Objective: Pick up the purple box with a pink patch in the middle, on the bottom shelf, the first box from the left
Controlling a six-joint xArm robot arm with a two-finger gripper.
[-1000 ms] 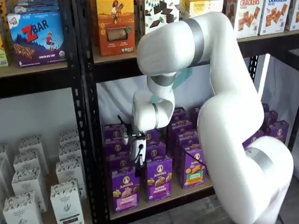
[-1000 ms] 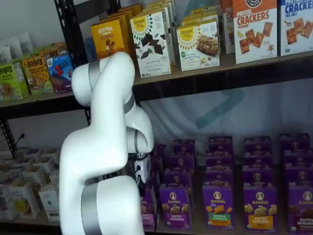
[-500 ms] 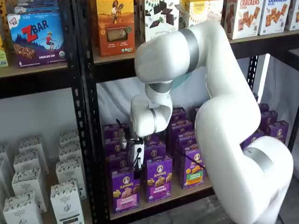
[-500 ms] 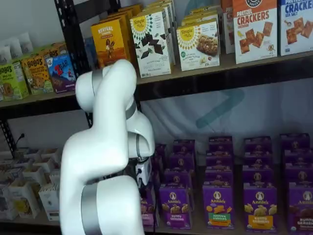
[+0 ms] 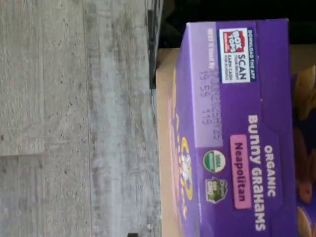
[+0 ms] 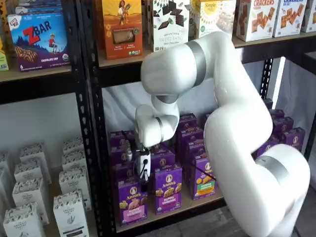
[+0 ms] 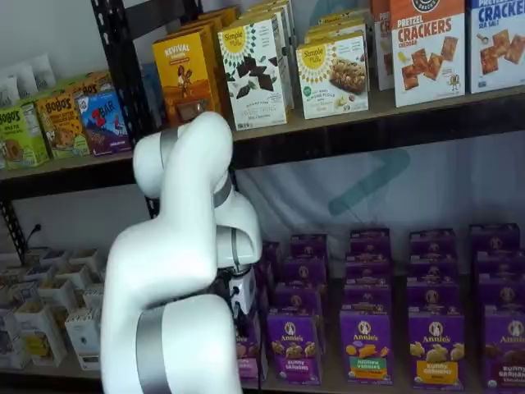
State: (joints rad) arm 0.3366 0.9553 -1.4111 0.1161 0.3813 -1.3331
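Note:
The purple box (image 6: pixel 132 200) stands upright at the left front of the bottom shelf (image 6: pixel 217 195), with a pink panel across its lower middle. In the wrist view its top (image 5: pixel 232 133) fills much of the picture, reading "Organic Bunny Grahams" with a pink "Neapolitan" label. My gripper (image 6: pixel 142 170) hangs just above and slightly right of this box; its white body and dark fingers show side-on, so no gap can be judged. In a shelf view the gripper (image 7: pixel 241 294) shows beside the arm, and the box (image 7: pixel 248 351) is mostly hidden behind the arm.
More purple Annie's cartons (image 6: pixel 168 188) stand in rows to the right and behind. A black upright (image 6: pixel 94 148) stands left of the box. White cartons (image 6: pixel 69 212) fill the neighbouring bay. The upper shelf (image 6: pixel 123 61) holds assorted boxes. Grey floor (image 5: pixel 74 123) lies below.
The arm has leaned further left and toward the shelf. The gripper has sunk slightly closer to the top of the purple box.

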